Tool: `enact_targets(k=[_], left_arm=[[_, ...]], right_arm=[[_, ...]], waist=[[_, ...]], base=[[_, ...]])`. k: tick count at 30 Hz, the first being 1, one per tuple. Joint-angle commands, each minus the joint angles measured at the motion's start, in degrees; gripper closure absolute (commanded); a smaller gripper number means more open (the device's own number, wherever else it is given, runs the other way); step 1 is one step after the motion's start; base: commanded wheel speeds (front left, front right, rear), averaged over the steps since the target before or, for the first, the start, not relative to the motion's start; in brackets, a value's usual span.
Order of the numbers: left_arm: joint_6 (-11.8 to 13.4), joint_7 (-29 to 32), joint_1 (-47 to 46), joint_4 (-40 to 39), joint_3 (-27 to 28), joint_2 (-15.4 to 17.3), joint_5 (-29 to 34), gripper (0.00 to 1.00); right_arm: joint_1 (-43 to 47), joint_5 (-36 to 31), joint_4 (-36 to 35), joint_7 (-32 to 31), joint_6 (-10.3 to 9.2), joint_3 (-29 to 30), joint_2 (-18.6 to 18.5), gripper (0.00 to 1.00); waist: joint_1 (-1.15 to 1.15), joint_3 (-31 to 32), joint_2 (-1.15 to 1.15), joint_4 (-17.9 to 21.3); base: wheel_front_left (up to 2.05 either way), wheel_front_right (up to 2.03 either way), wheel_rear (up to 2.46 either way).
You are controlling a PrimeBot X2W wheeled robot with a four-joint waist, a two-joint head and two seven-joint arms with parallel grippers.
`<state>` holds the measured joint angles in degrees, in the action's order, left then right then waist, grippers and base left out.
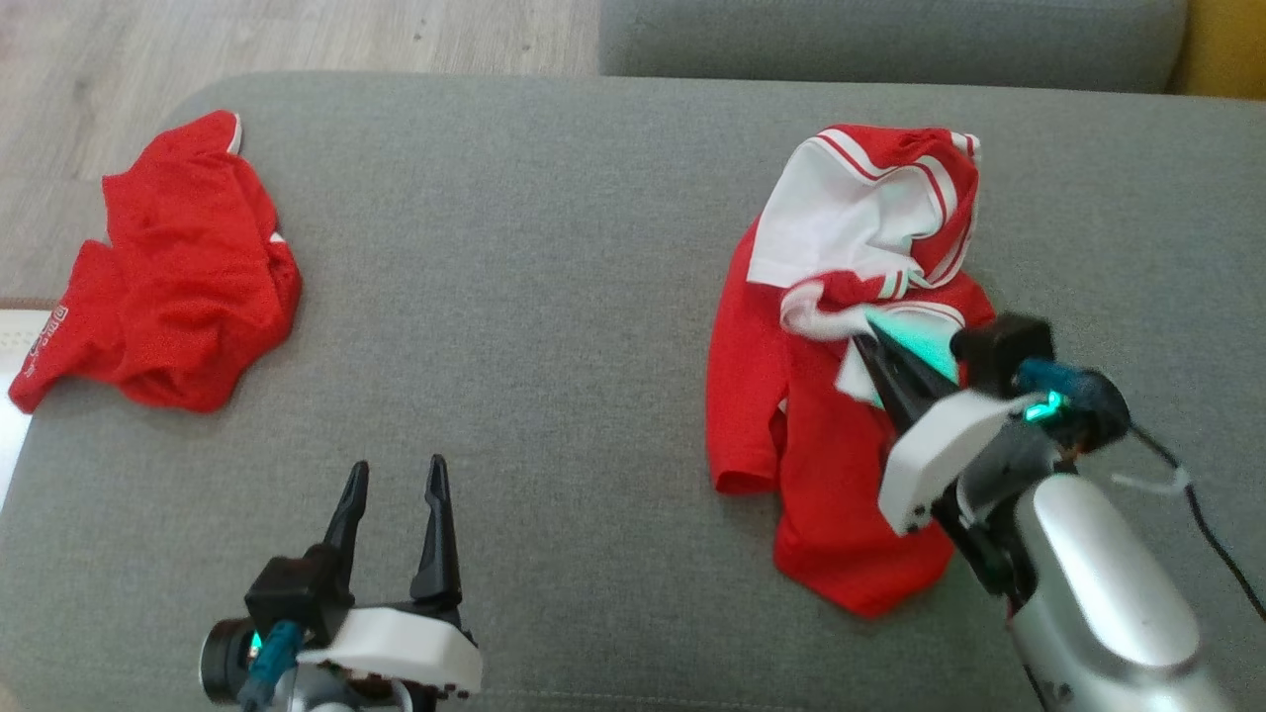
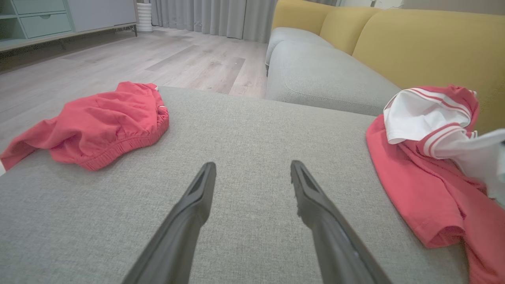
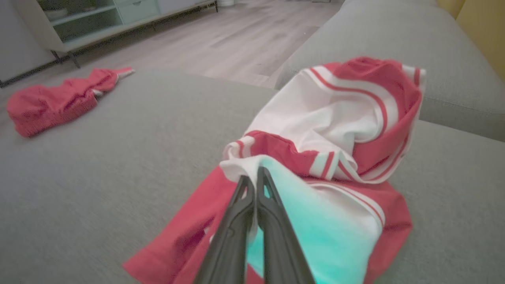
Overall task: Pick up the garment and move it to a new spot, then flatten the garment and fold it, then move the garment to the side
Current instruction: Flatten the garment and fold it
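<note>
A wide grey cushion [image 1: 554, 297] fills the space in front of the robot, with pale wooden floor [image 1: 297, 35] beyond its far left edge. The garment [image 1: 791, 396], a red shirt with white panels and red-and-white striped trim, lies crumpled on the cushion directly under and ahead of the right gripper [image 1: 870, 341]. That gripper's two dark fingers are pressed together at their tips on a white fold near the middle of the heap, as the right wrist view shows [image 3: 252, 177]. A teal glow falls on the white cloth just beside them. The bunched white part rises past the fingertips, and the red body spreads back beneath the wrist.

Well off to this gripper's left, the left gripper [image 1: 397, 467] hovers over bare cushion with its fingers spread wide and nothing between them. Farther left again, a pair of red shorts [image 1: 178, 287] lies rumpled near the cushion's corner. Beyond the garment sit a second grey cushion [image 1: 890, 40] and a yellow backrest [image 2: 426, 43].
</note>
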<state>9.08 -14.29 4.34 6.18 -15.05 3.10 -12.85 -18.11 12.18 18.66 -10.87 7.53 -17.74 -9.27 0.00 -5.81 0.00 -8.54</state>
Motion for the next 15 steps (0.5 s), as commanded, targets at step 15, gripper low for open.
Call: enact_targets(k=[15], left_arm=[[0.51, -0.71, -2.2, -1.57, -0.69, -0.22, -2.42, 0.0]], right_arm=[[-20.82, 25.26, -26.44, -25.74, -0.04, 5.93, 5.08, 1.0]], waist=[[0.0, 3.08, 0.0, -0.29]], base=[[0.0, 0.0, 0.0]])
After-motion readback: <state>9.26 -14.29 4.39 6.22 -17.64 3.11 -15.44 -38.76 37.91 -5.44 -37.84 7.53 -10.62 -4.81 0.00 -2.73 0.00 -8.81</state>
